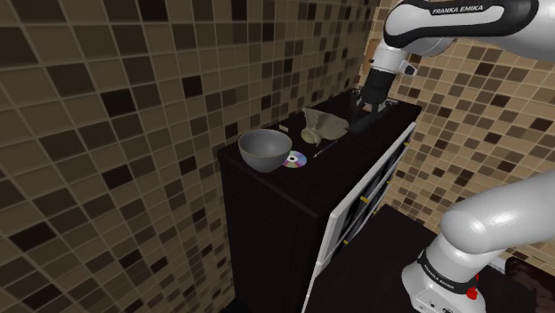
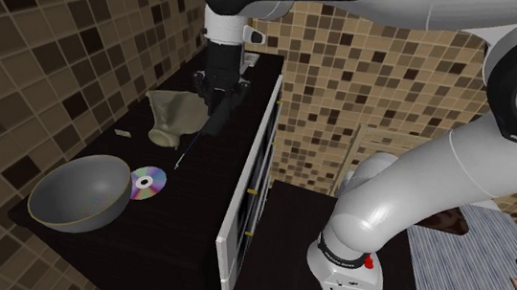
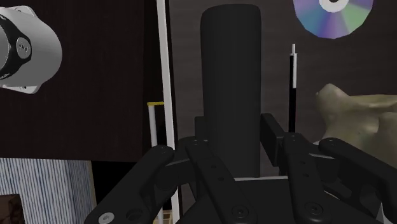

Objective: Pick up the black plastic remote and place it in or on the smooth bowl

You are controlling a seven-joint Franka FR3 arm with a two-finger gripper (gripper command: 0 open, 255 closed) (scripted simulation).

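**Remote in the grip, bowl yet to reach**

The gripper point(image 2: 218, 100) pinches the black remote point(image 3: 230, 63) between both fingers, at the end of the dark cabinet top point(image 2: 182, 233) well apart from the grey bowl point(image 1: 264, 149). I judge the grasp made. Next comes a carry to the bowl. The way passes over a beige crumpled thing point(image 2: 174, 117), a thin stick point(image 2: 187, 152) and a disc point(image 2: 148, 181). The wall runs close on one side, and the cabinet's front edge drops away on the other.
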